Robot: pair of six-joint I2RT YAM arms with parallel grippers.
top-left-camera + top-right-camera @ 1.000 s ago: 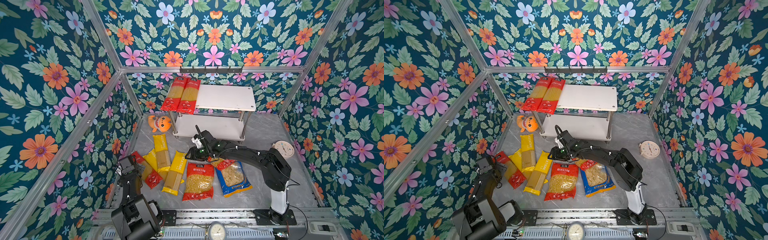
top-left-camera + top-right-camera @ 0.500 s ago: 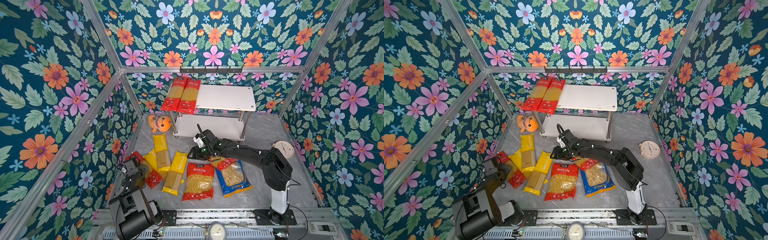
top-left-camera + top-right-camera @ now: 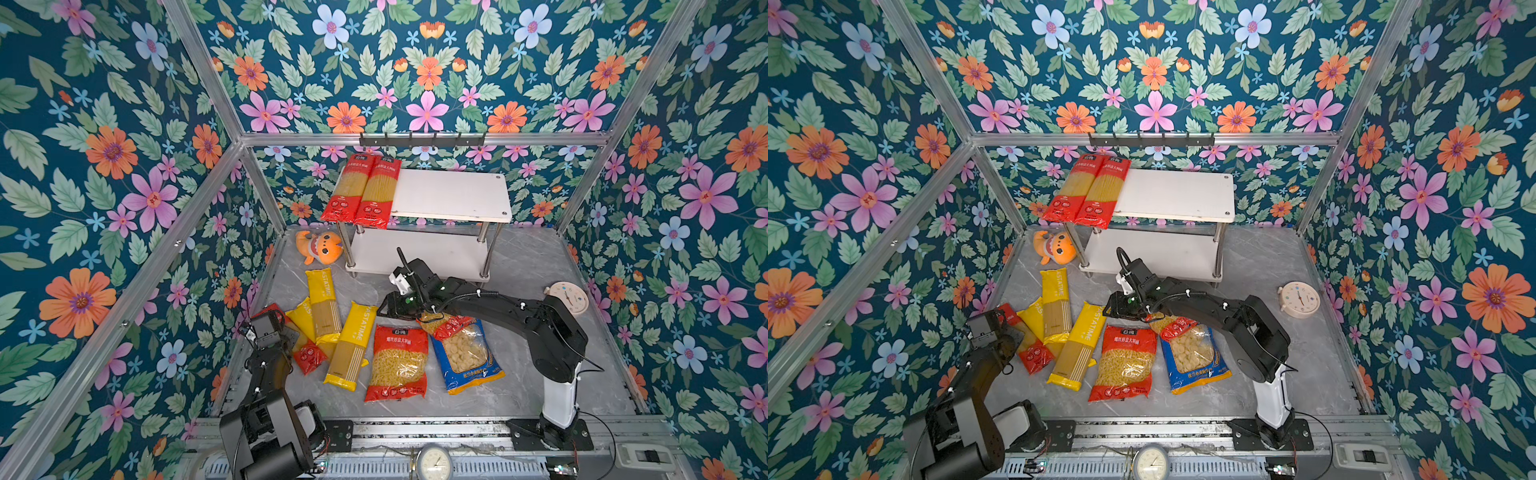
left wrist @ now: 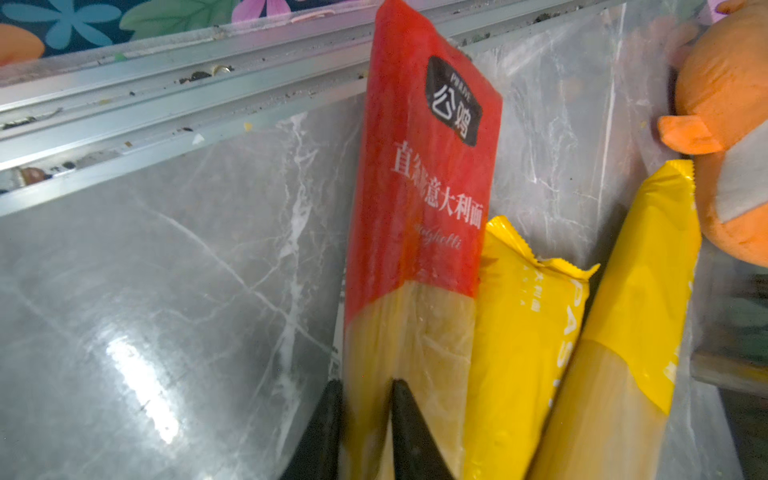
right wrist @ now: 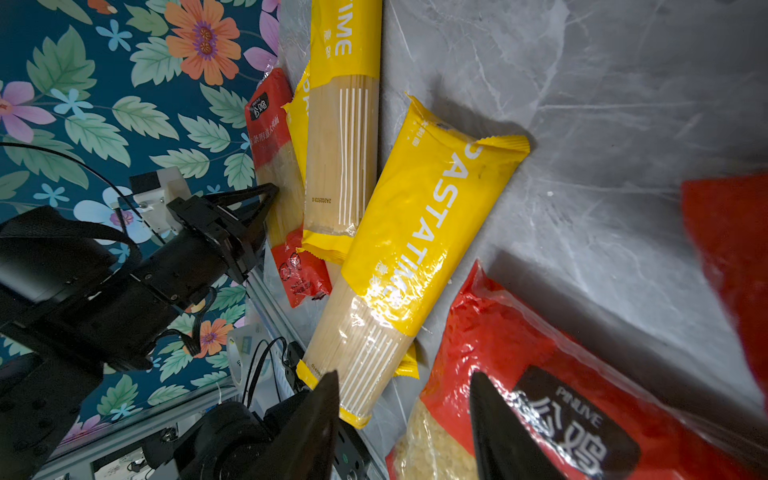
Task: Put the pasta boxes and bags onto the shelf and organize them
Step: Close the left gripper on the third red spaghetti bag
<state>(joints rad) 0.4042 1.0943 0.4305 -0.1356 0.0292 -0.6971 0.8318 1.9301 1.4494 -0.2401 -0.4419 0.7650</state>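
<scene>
Marble surface (image 3: 523, 270), floral walls. Left claw (image 4: 365, 386) pinching red spaghetti pack (image 4: 419, 187) near left wall. Right claw (image 5: 403, 378) spread, empty, beside red bag (image 5: 540, 374). Two shelved packs (image 3: 376, 191) on shelf (image 3: 453, 195) top.

Both matte black: left arm (image 3: 266, 374) and right arm (image 3: 519, 316) have chunky rounded joints, the right on a white base column (image 3: 559, 399) over a screwed black plate (image 3: 540, 432), thin black cable (image 3: 469, 296), white wrist block (image 3: 400, 280), green LED (image 3: 409, 298), left gripper (image 4: 365, 384) and right gripper (image 5: 403, 376) with tapered black fingers (image 5: 316, 415).
</scene>
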